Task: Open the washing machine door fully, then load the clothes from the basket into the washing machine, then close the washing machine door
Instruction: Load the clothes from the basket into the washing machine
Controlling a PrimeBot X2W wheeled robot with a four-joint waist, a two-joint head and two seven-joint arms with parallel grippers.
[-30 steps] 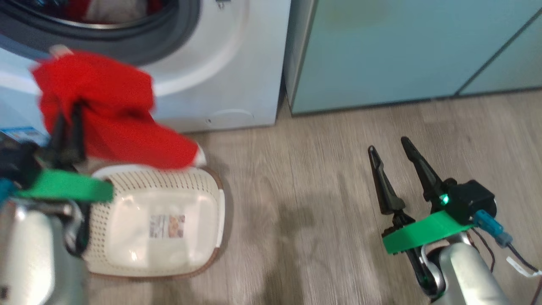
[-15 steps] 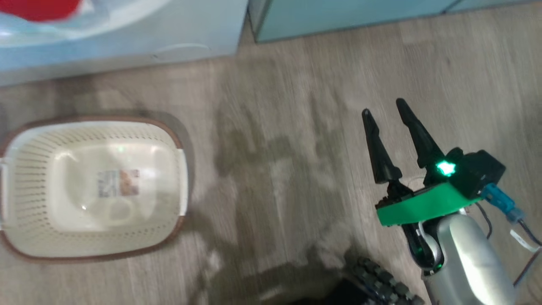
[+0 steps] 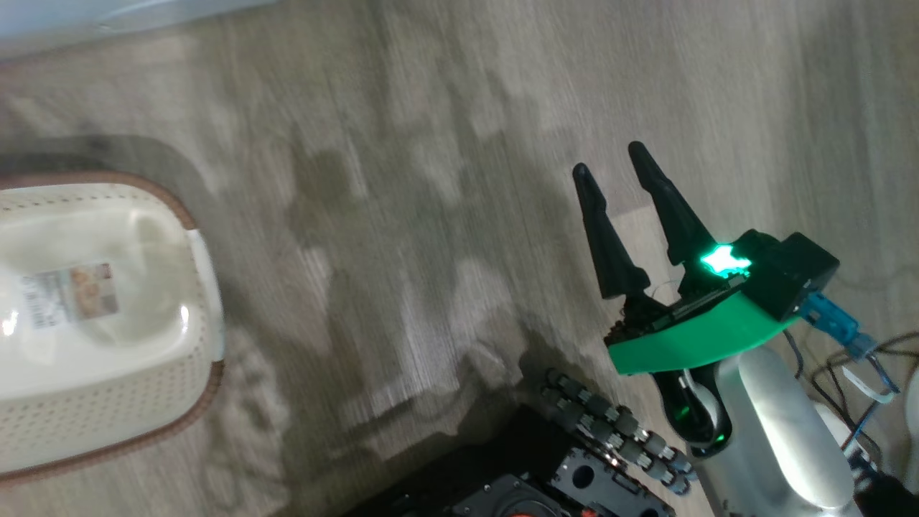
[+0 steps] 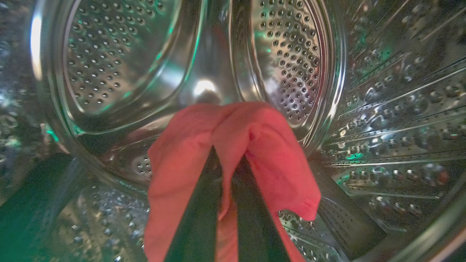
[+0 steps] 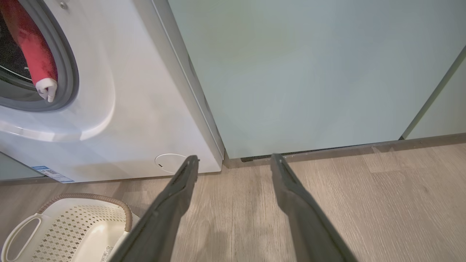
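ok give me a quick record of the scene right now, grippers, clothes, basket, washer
left gripper: shut on the red clothes, reaching inside the steel drum
right gripper: open, holding nothing, above the wood floor
clothes: draped over the left gripper; a white-cuffed end hangs at the grey gasket
basket: on the floor in front of the washing machine, label sticker on its bottom, no clothes in the visible part
washing machine: white, beside a pale green cabinet
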